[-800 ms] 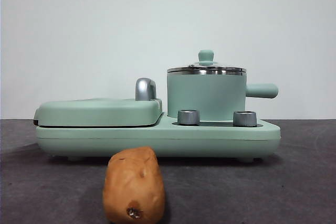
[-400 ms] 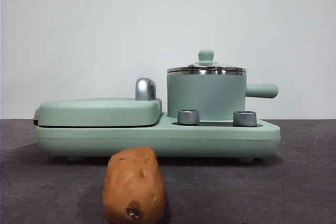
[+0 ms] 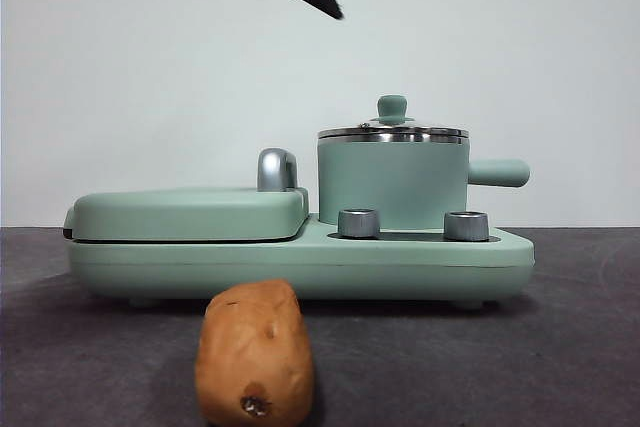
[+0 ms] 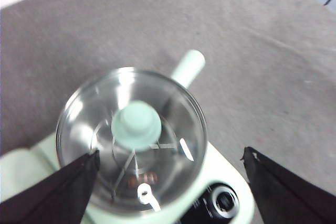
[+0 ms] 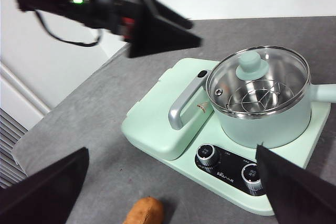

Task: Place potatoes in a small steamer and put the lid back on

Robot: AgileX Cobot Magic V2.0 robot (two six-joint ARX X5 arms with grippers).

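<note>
Left gripper (image 4: 168, 182), wide open and empty, is hovering above lid (image 4: 131, 140); centering on knob (image 4: 136, 126) is needed before closing.

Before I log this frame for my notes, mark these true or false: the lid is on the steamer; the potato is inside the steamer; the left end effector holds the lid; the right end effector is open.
1. The lid is on the steamer. True.
2. The potato is inside the steamer. False: it lies on the table in front of the appliance.
3. The left end effector holds the lid. False: it is open above the lid, not touching.
4. The right end effector is open. True.
</note>
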